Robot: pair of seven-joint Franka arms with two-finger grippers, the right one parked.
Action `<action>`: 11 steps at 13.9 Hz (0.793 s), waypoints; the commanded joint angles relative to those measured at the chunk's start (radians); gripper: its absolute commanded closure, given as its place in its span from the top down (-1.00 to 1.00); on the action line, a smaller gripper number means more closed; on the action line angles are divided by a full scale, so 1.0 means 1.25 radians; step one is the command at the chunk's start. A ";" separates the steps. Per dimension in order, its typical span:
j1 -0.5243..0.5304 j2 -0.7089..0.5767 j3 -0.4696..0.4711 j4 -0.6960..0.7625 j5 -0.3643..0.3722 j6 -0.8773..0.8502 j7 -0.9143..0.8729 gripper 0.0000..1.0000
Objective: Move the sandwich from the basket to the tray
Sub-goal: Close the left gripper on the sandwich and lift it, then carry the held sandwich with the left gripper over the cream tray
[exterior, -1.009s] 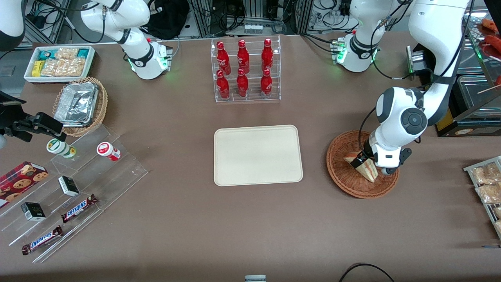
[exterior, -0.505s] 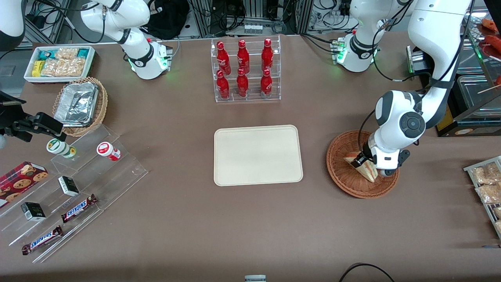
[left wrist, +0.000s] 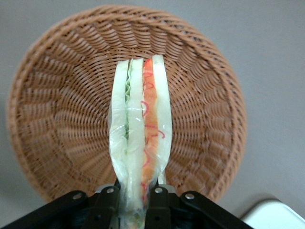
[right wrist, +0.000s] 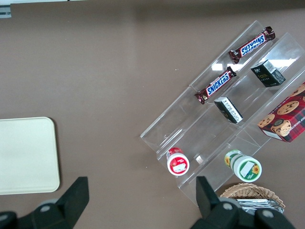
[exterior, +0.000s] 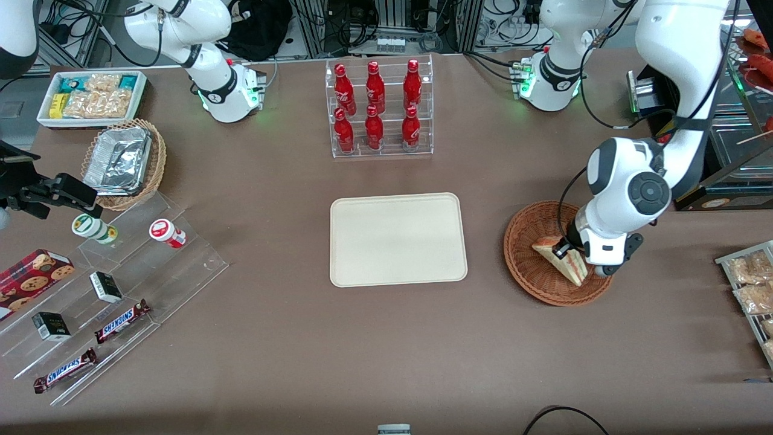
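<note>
Brown table [exterior: 272, 338]: two baskets [exterior: 528, 275], one tray [exterior: 397, 239], fingers [left wrist: 110, 202] pinching one sandwich [left wrist: 140, 143].

You're working in a robotics lab staged as a snack shop: cable bundles [exterior: 392, 24] and equipment racks line the tabletop [exterior: 386, 338] at 12 o'clock, while an acrylic rack of red bottles [exterior: 378, 109], tiered display steps with Snickers bars [exterior: 122, 321] and a cookie box [exterior: 30, 275] mimic retail shelves.

The sandwich [left wrist: 141, 143], a pale wedge showing green and red layers, is pinched at its narrow end by the end effector [left wrist: 136, 200] over the round reddish-brown basket [exterior: 531, 266]; the cream tray [exterior: 398, 239] lies flat mid-frame, bare.
</note>
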 commanded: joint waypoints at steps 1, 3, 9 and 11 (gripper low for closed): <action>-0.041 -0.014 -0.006 0.116 0.011 -0.138 -0.011 -0.80; -0.099 -0.002 -0.006 0.181 0.008 -0.186 -0.017 -0.80; -0.297 0.108 -0.006 0.299 0.009 -0.181 -0.064 -0.80; -0.342 0.128 -0.006 0.299 0.008 -0.147 -0.036 -0.80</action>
